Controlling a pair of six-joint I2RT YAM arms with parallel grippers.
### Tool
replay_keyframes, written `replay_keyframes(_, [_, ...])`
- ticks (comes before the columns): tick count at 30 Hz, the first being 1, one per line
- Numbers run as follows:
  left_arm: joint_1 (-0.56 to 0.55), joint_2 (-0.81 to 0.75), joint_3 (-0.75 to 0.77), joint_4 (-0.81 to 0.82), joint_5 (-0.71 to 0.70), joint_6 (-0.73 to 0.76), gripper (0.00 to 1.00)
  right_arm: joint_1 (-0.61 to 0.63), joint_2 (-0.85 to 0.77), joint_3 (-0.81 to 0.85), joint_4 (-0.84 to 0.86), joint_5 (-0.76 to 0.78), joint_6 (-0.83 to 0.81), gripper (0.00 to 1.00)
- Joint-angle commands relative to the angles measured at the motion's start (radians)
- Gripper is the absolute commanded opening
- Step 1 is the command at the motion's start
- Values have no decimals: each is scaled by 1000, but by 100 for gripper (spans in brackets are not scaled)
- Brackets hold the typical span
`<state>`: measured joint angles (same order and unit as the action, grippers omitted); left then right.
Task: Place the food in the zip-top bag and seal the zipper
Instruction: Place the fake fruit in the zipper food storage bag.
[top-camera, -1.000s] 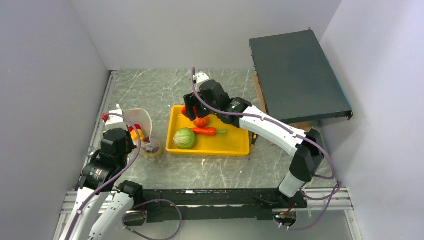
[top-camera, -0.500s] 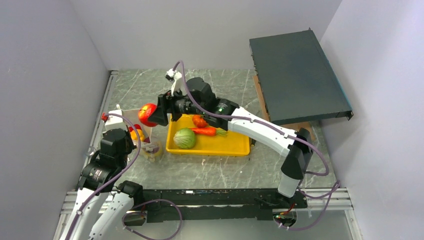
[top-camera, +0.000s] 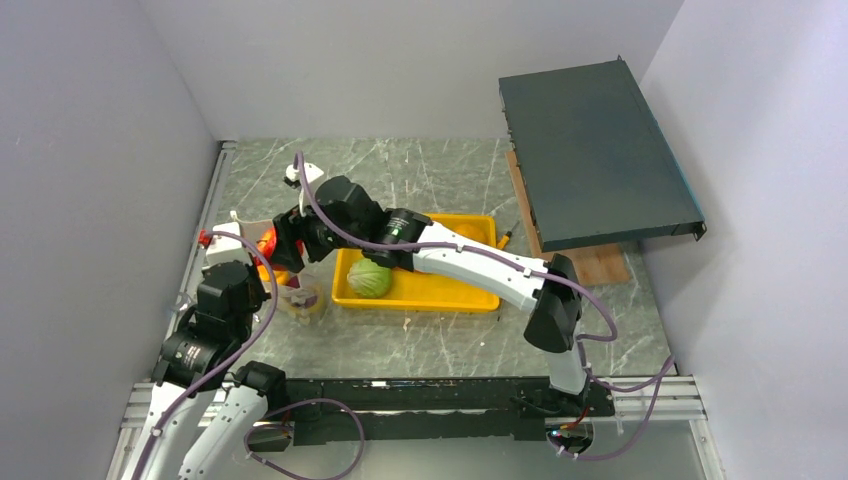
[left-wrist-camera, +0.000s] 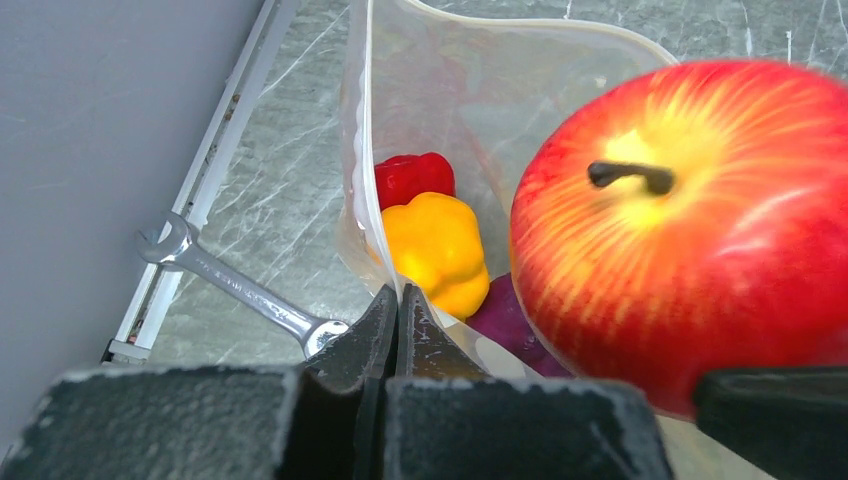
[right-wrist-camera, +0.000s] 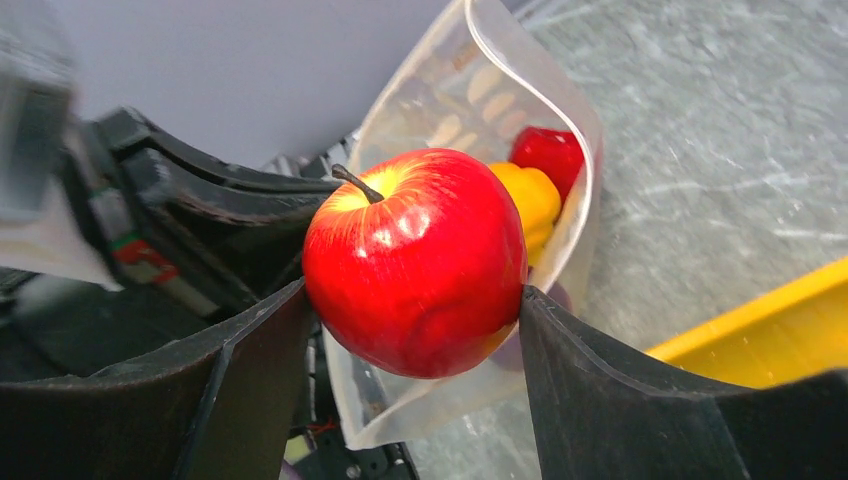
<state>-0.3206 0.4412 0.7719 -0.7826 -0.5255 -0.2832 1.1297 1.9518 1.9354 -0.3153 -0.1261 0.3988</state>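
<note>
A red apple with a dark stem sits between the fingers of my right gripper, just above the open mouth of the clear zip-top bag. In the top view that gripper hangs over the bag at the left. My left gripper is shut on the bag's near edge and holds the bag upright and open. The whitish zipper runs along the open rim. Inside lie a red pepper, a yellow pepper and a purple onion. The apple fills the right of the left wrist view.
The yellow tray lies right of the bag with a green cabbage in it. A steel wrench lies on the table by the left wall. A dark flat box stands raised at the back right over a wooden board.
My right arm has lifted the apple off the tray and swung it left until it hangs over the bag's mouth. The left gripper has kept its hold on the bag.
</note>
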Motion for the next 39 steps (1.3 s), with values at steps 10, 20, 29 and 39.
replay_keyframes(10, [-1, -1, -3, 34, -8, -3, 0, 43, 46, 91, -103, 122, -78, 19])
replay_keyframes(20, [-2, 1, -2, 31, -7, -4, 0, 45, 63, 104, -130, 152, -80, 46])
replay_keyframes(29, [-1, 0, -2, 31, -6, -4, 0, 56, 54, 104, -143, 171, -85, 76])
replay_keyframes(39, [-2, -2, -2, 30, -7, -4, 0, 58, 35, 119, -160, 197, -102, 88])
